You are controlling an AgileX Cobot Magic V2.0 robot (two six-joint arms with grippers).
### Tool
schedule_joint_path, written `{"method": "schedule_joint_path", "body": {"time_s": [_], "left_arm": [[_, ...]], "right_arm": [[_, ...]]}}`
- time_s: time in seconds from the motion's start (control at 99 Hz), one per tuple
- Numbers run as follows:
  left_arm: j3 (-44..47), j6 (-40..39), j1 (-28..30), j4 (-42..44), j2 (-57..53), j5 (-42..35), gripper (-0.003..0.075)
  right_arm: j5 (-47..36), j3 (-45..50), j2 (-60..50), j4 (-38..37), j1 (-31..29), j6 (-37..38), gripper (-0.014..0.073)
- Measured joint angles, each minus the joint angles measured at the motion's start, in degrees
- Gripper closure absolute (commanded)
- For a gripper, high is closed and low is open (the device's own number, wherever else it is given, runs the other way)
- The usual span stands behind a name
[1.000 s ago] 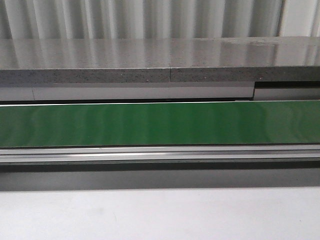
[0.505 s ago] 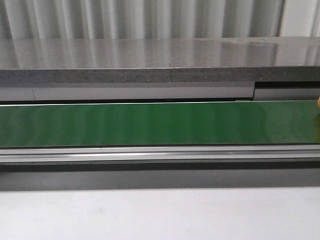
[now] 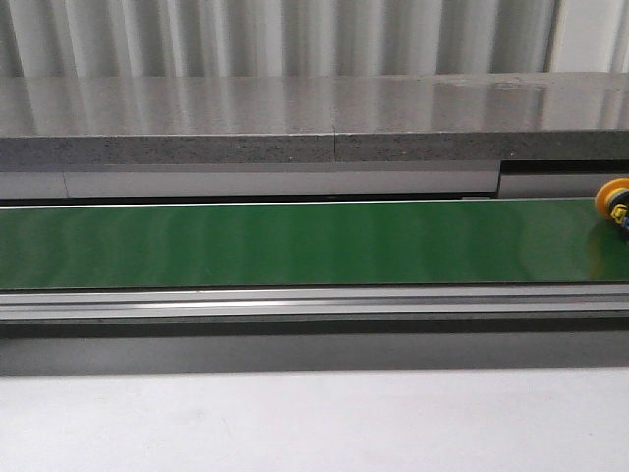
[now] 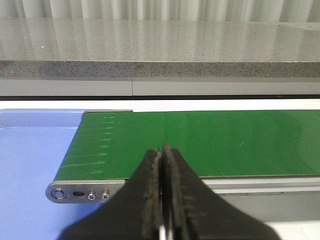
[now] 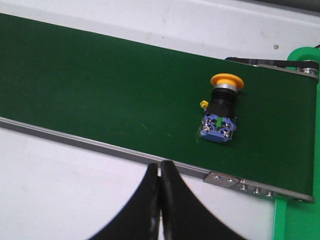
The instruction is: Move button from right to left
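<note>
The button [image 5: 220, 109] lies on its side on the green belt [image 5: 100, 85], with its yellow-orange cap, black collar and blue contact body showing in the right wrist view. In the front view it shows at the belt's far right edge [image 3: 615, 204]. My right gripper [image 5: 160, 166] is shut and empty, over the white table beside the belt's near rail, apart from the button. My left gripper [image 4: 162, 149] is shut and empty at the near edge of the belt's left end [image 4: 200, 140]. Neither gripper shows in the front view.
A blue tray [image 4: 30, 165] lies at the belt's left end. A green tray [image 5: 300, 220] sits at the belt's right end. A grey stone ledge [image 3: 314, 123] runs behind the belt. An aluminium rail [image 3: 314, 300] edges the belt's near side.
The button has come into the front view at the far right and moved leftward along the belt. One second ago only its edge was in view.
</note>
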Motion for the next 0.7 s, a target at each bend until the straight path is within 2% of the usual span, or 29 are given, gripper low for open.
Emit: {"method": "schedule_joint_path", "body": {"time_s": [0.354, 0.515, 0.697], "left_arm": [[0.00, 0.00, 0.00, 0.23, 0.00, 0.00, 0.0740], [0.00, 0.00, 0.00, 0.46, 0.00, 0.00, 0.0740], [0.00, 0.00, 0.00, 0.46, 0.00, 0.00, 0.0740]], "right_arm": [[-4.25, 13.83, -23.20, 1.28, 0.00, 0.00, 0.0659], [-4.46, 17.44, -32.48, 1.41, 0.00, 0.00, 0.0659], [-4.46, 19.33, -37.99, 1.41, 0.00, 0.00, 0.0659]]}}
